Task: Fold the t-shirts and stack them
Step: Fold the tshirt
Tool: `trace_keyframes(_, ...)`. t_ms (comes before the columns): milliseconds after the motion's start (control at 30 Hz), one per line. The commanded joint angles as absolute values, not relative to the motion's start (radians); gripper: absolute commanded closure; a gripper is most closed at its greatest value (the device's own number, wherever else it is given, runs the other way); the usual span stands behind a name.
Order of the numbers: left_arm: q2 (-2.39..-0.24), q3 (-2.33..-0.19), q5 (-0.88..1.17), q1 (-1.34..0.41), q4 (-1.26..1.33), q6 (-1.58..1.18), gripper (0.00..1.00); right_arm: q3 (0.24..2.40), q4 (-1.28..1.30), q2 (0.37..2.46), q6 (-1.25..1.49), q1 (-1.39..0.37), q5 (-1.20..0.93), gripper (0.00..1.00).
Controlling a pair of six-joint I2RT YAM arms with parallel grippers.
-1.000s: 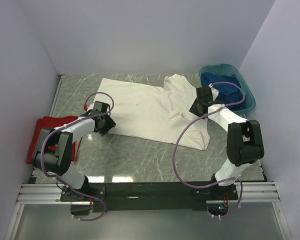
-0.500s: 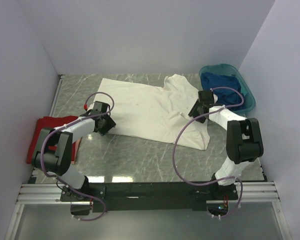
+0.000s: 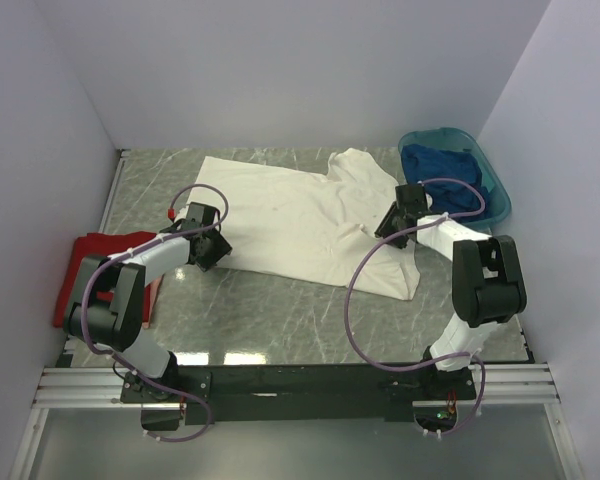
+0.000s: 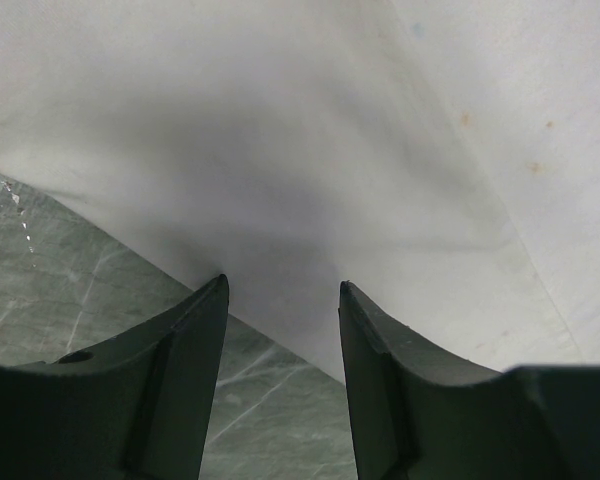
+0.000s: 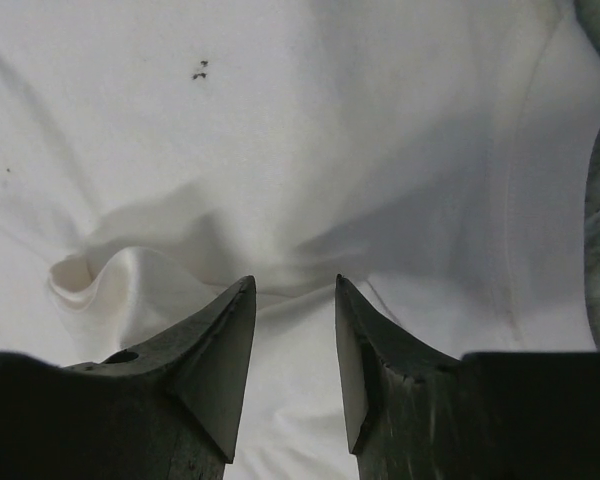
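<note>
Faintly specked cream-white t-shirt (image 3: 290, 215)

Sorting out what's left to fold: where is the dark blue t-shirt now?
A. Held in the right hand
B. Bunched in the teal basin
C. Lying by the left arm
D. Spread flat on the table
B: the dark blue t-shirt lies crumpled inside the teal basin at the table's far right corner; the cream-white t-shirt is the one spread flat.

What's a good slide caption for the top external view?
Left hand and right hand at opposite ends of a spread cream-white t-shirt; red t-shirt at left, blue t-shirt in teal basin.
</note>
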State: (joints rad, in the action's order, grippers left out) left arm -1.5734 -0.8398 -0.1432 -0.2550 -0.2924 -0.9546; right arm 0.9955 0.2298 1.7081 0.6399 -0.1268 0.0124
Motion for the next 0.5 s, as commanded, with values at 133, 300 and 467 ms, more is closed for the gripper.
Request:
trace_keyframes(133,-1.545,-0.854,-0.130,-0.259,-0.270,-0.940,0.46,0.971,0.180,1.718,0.658,-0.140,0.003,0.69)
trace_keyframes(300,-1.545,-0.851,-0.130,-0.259,-0.265,-0.940,0.46,0.951,0.170,1.697,0.658,-0.144,0.003,0.96)
trace_keyframes(467,-1.549,-0.848,-0.127,-0.259,-0.262,-0.942,0.46,0.919,0.161,1.661,0.660,-0.152,0.003,1.00)
